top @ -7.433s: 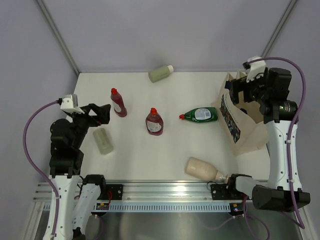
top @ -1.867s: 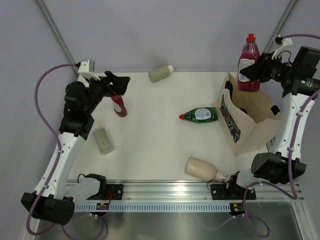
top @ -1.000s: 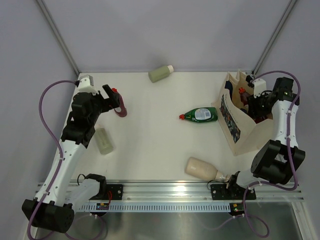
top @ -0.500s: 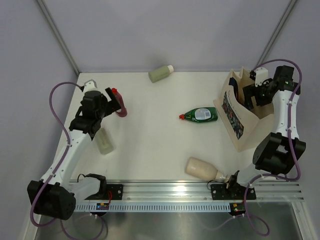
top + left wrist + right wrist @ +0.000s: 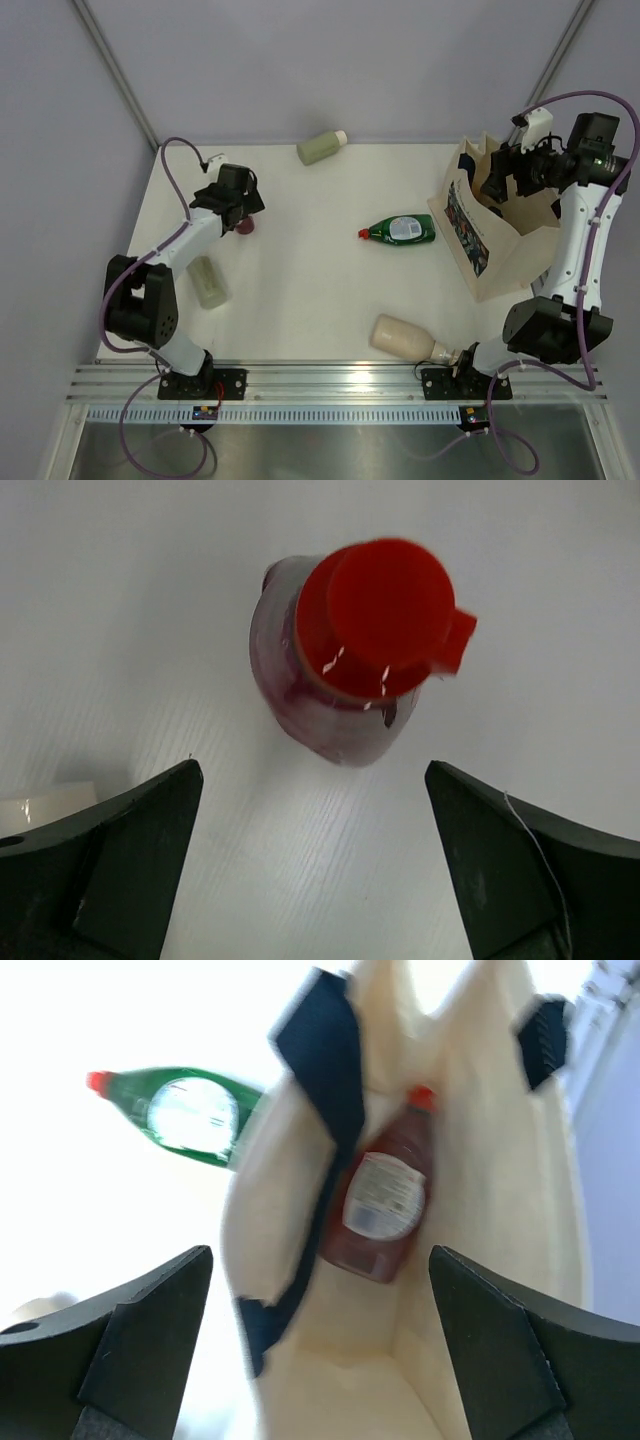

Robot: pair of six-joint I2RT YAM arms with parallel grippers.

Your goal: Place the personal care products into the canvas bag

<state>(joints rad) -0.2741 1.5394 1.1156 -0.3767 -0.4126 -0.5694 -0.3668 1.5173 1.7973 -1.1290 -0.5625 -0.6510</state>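
One dark red bottle (image 5: 244,223) stands upright at the table's left; from above it shows its red cap (image 5: 385,615). My left gripper (image 5: 238,206) hovers open just beside it (image 5: 312,780), its jaws wide apart and holding nothing. The second dark red bottle (image 5: 385,1205) lies inside the canvas bag (image 5: 522,262), whose open inside shows in the right wrist view. My right gripper (image 5: 503,172) is open and empty above the bag's mouth (image 5: 320,1250). The green bottle (image 5: 402,230) lies just left of the bag and also shows in the right wrist view (image 5: 190,1115).
One sage-green cylinder (image 5: 322,147) lies at the back edge, another (image 5: 207,281) at the left near my left arm. The beige bottle (image 5: 405,338) lies near the front edge. Grey walls close the back and sides.
My right gripper lowered the dark red bottle into the bag, let it go and rose open above the bag. My left gripper swung in over the other dark red bottle.
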